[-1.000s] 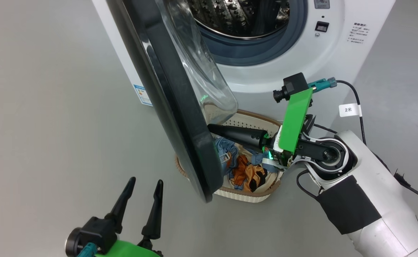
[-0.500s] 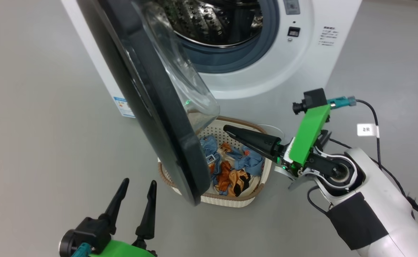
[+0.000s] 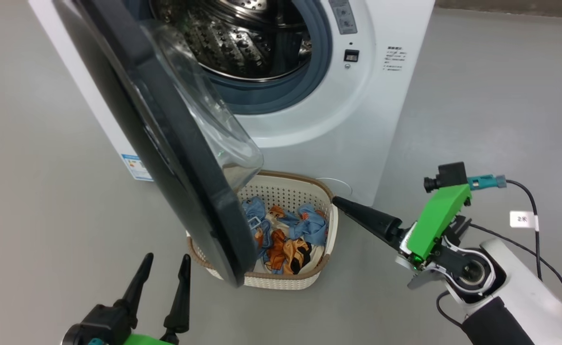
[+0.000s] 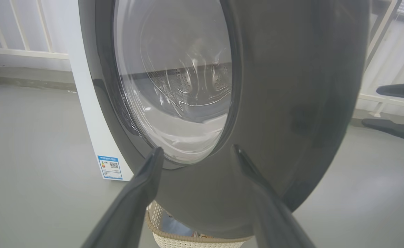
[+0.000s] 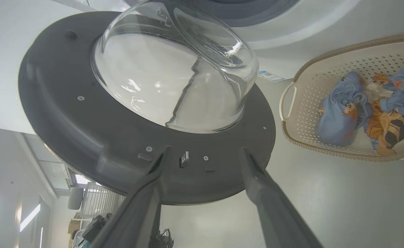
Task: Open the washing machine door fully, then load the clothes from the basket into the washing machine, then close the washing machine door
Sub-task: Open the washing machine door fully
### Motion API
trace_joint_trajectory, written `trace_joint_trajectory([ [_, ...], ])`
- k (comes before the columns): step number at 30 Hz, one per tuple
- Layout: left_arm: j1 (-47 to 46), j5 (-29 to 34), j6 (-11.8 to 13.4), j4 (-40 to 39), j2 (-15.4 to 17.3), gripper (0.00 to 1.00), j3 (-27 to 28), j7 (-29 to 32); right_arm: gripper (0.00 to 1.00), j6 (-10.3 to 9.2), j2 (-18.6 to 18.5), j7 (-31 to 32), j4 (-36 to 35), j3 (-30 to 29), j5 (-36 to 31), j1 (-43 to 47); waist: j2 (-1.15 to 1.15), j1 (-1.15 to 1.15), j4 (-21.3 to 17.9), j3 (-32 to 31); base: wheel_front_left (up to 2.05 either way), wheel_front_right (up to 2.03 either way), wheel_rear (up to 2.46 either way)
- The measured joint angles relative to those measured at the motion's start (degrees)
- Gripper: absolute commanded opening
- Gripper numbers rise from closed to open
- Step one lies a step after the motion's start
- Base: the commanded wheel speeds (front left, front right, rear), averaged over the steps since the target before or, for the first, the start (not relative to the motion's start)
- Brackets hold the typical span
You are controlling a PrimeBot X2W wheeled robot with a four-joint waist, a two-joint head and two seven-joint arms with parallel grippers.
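**Clerk:** Item one, the washing machine door (image 3: 180, 167). Position?

**Keeper:** Swung out from the left side of the washing machine (image 3: 386, 120) and standing part-way open. Its free edge hangs over the left end of the basket (image 3: 281, 283). Not yet fully open, by my reckoning.

**Clerk:** Description?

**Keeper:** Large and round, glossy black outside. Dark grey inner frame with a small metal latch (image 5: 184, 160). Clear domed glass bowl (image 3: 214, 134) at centre, bulging toward the steel drum (image 3: 242, 43).

**Clerk:** Item two, right pincer (image 5: 204, 151).

**Keeper:** Fingers spread wide, nothing between them. Aimed at the door's inner frame near the latch, apart from it. In the head view it sits just beside the basket's right rim.

**Clerk:** Item three, left pincer (image 3: 167, 258).

**Keeper:** Also wide apart and empty. Low on the door's outer side, not touching.

**Clerk:** Handling note for the step?

**Keeper:** Press the right fingers on the dark inner frame close to the free edge, far from the hinge side, never on the glass. Follow the door's arc leftward rather than shoving straight. The left pincer looks to lie in the sweep, so it should clear off first. Stop once the door no longer overhangs the basket.

**Clerk:** Contents waiting?

**Keeper:** The clothes (image 3: 281, 239): light blue with bear prints, orange, black and cream. Heaped in the basket on the floor (image 3: 477, 120), in front of the machine.
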Motion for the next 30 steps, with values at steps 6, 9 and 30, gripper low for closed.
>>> trace_joint_trajectory([
  [6,0.97,0.00,0.00,-0.15,0.01,1.00,1.05,0.00,1.00,0.00,-2.32,-4.34,-0.25,0.60,-0.22,3.53,0.00,0.00,-1.33,-0.74,0.00,0.00,0.00],
  [9,1.23,0.00,0.00,-0.15,0.03,1.00,1.31,0.00,1.00,0.00,-3.45,-6.94,0.01,1.77,-0.59,5.58,0.00,0.00,-1.63,-1.13,0.00,0.00,0.00],
  [30,2.26,0.00,0.00,-0.23,0.10,1.00,2.34,0.00,1.00,0.01,-11.34,-39.61,1.63,11.51,-10.10,10.89,0.00,0.00,-2.21,-1.92,0.00,0.00,0.00],
])
